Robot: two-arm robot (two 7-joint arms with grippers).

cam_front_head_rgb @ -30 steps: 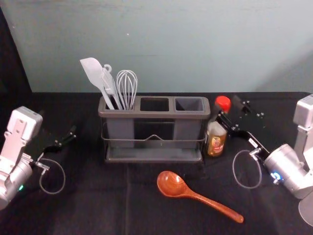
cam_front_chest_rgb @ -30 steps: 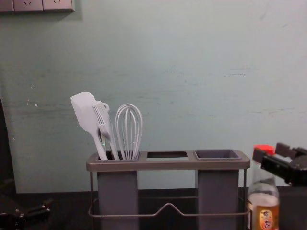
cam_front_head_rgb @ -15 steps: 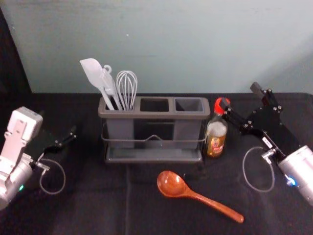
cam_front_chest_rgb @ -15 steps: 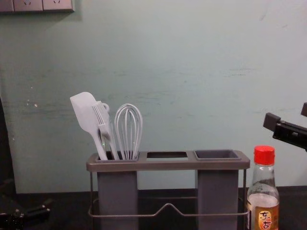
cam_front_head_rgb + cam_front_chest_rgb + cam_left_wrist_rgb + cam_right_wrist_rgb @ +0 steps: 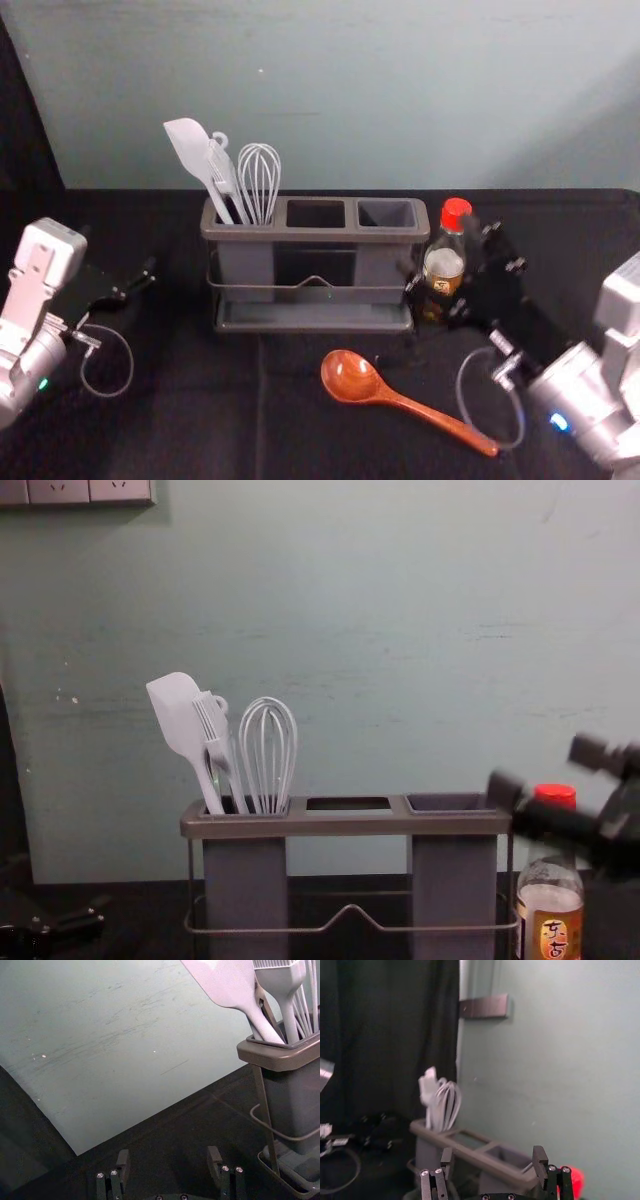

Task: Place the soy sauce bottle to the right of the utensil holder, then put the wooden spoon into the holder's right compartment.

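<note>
You had a black table (image 5: 180, 420) before you, with the holder (image 5: 385, 236) standing on it. The bottle (image 5: 443, 264) stood upright just beside the holder's right end. Nearer you than the holder lay the spoon (image 5: 350, 377), bowl to the left, handle slanting right and toward you.
</note>
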